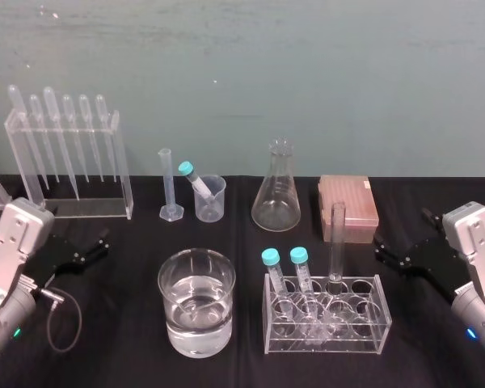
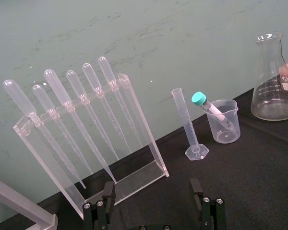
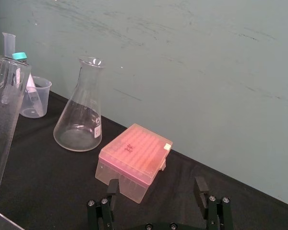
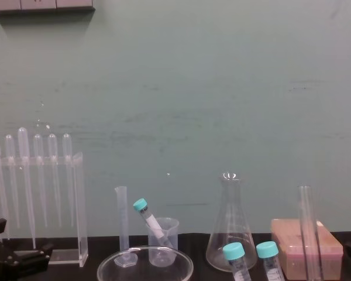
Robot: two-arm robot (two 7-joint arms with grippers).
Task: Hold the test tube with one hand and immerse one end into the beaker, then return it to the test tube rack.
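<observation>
Black table [image 1: 113,356] (beaker [image 1: 196,303] on it) before a scuffed teal wall [image 1: 307,73].

A pale teal wall [image 1: 307,73] rises behind the table [image 1: 121,323], its matte paint crossed by faint scratches and scuffs (plainest in the wrist views). The table is draped in black right back to the wall. High up in the chest view, a grey ledge [image 4: 41,4] juts out. Light falls soft and even.
</observation>
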